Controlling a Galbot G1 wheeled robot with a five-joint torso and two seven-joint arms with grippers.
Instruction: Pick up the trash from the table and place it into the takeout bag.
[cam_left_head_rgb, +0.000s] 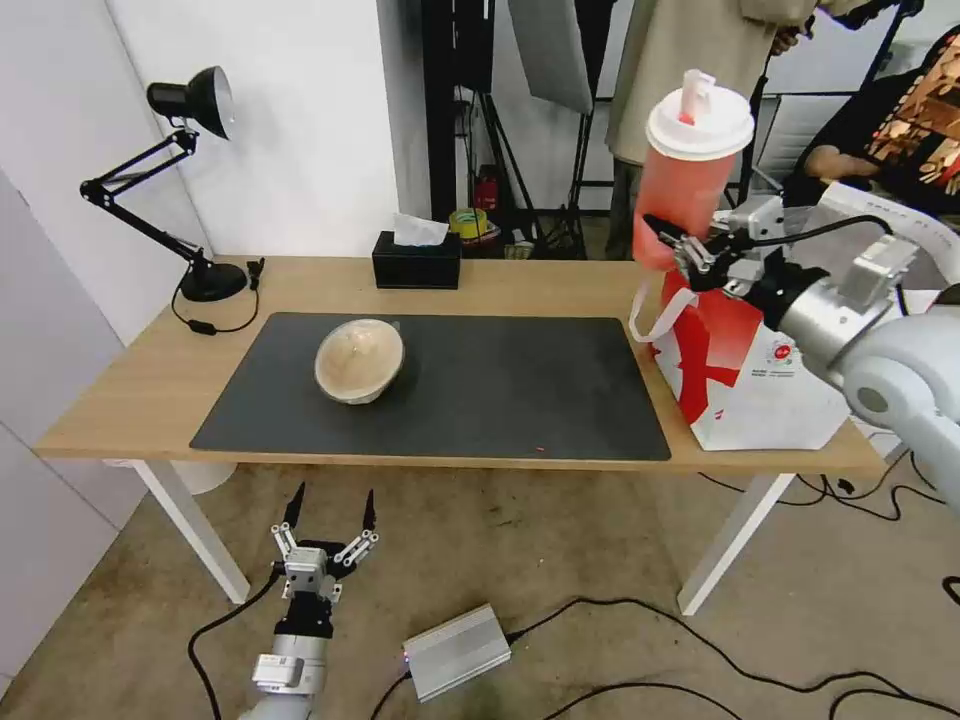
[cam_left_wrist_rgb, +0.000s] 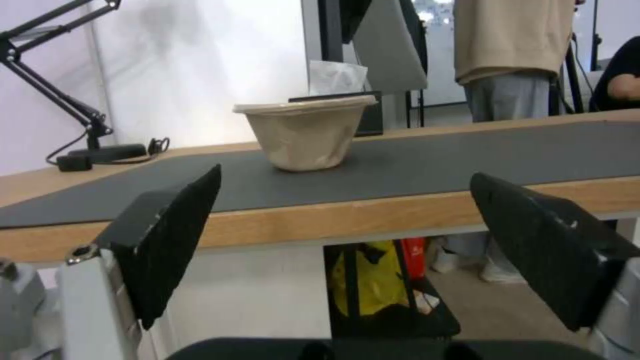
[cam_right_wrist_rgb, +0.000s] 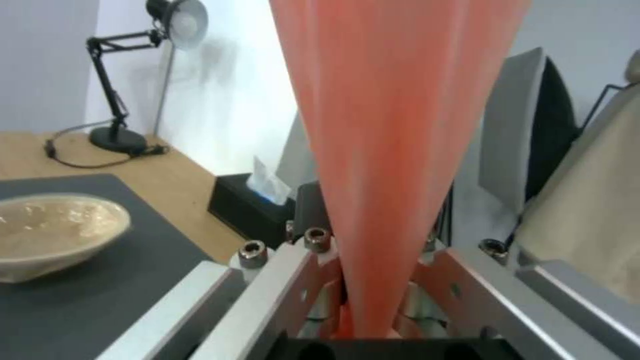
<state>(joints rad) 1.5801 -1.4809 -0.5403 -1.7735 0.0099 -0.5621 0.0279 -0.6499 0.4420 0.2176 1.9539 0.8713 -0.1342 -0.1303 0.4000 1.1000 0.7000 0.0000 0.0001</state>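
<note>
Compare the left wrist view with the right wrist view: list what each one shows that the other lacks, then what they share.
Left wrist view alone: the open left claw held below the table's front edge, the yellow and red things under the table, and a standing person's legs behind it.

Right wrist view alone: the red cup clamped in the right claw, and the lamp's head.

Both share: the beige bowl on the dark mat, the black tissue box and the lamp's base.
</note>
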